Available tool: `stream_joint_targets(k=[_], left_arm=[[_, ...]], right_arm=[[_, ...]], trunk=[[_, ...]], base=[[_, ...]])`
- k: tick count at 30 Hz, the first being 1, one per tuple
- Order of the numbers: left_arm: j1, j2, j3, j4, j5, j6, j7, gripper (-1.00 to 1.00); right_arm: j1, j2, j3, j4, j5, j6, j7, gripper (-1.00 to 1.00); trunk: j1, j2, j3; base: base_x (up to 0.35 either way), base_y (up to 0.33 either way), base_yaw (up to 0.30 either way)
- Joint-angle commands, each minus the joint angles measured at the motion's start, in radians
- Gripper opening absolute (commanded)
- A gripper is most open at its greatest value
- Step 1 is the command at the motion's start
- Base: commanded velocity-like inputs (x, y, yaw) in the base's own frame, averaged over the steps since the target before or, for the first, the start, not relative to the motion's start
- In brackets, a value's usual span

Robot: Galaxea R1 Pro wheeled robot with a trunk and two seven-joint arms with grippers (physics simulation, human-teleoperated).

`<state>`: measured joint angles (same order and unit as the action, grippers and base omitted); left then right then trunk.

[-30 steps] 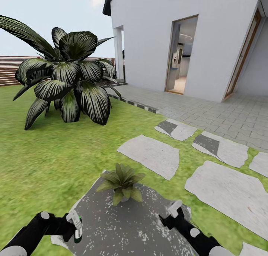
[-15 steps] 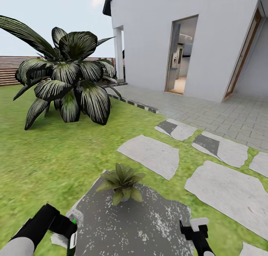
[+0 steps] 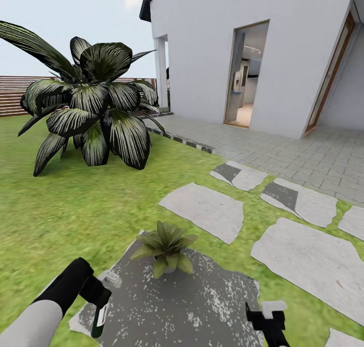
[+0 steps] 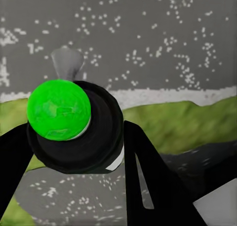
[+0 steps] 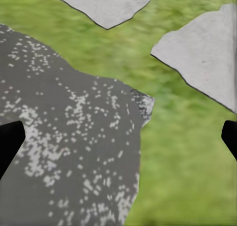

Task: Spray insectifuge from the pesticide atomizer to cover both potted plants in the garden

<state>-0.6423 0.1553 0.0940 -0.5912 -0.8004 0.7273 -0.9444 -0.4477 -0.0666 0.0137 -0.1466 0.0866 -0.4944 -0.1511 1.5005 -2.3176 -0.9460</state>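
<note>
Item 1, nearest: left gripper (image 3: 101, 301), at the lower left of the head view, clamped on the pesticide atomizer (image 3: 98, 320). The dark bottle hangs below the gripper with its long axis close to upright, base toward the ground and slightly tilted; a white part juts from the gripper toward the plant. In the left wrist view the bottle (image 4: 74, 132) is seen end-on, a bright green disc at its near end, black gripper fingers (image 4: 148, 176) on either side of it.

Item 2, nearest, opposite side: right gripper (image 3: 268, 316), at the lower right edge of the head view, holding nothing. The right wrist view has its fingertips at the two side edges, set wide apart, over speckled stone and grass.

Item 3, underfoot: dark stepping stone (image 3: 177, 301), flecked white, spanning the gap between both grippers.

Item 4, middle ground: potted plant (image 3: 166, 246), a low rosette standing on the far part of that stone. It lies ahead of the atomizer and toward the robot's right. Judged: the left arm is the nearer and already carries the sprayer.

Item 5, beyond: pale stepping stones (image 3: 202, 208) in the garden lawn (image 3: 76, 210).

Item 6, far: large shrub (image 3: 91, 109); white house (image 3: 212, 44); wooden fence (image 3: 12, 94).
</note>
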Motion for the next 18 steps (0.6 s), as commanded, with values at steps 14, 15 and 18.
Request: stream_joint_targets(k=[14, 15, 18], left_arm=[[0.001, -0.001, 0.001, -0.002, -0.011, 0.006, -0.007, -1.00], [-0.001, 0.001, 0.001, -0.001, -0.010, 0.007, -0.008, -1.00], [-0.004, 0.004, 0.001, -0.001, -0.009, 0.017, -0.009, -1.00]], right_arm=[[0.006, -0.001, 0.002, 0.001, -0.020, -0.001, -0.008, 1.00], [0.008, -0.001, 0.002, 0.001, -0.021, -0.001, -0.008, 1.00], [0.010, -0.001, 0.002, 0.001, -0.021, -0.001, -0.008, 1.00]], trunk=[[0.000, 0.000, -0.001], [0.000, 0.000, -0.001], [0.000, 0.000, -0.001]], base=[[0.000, 0.000, -0.234], [0.000, 0.000, -0.297], [0.000, 0.000, -0.297]])
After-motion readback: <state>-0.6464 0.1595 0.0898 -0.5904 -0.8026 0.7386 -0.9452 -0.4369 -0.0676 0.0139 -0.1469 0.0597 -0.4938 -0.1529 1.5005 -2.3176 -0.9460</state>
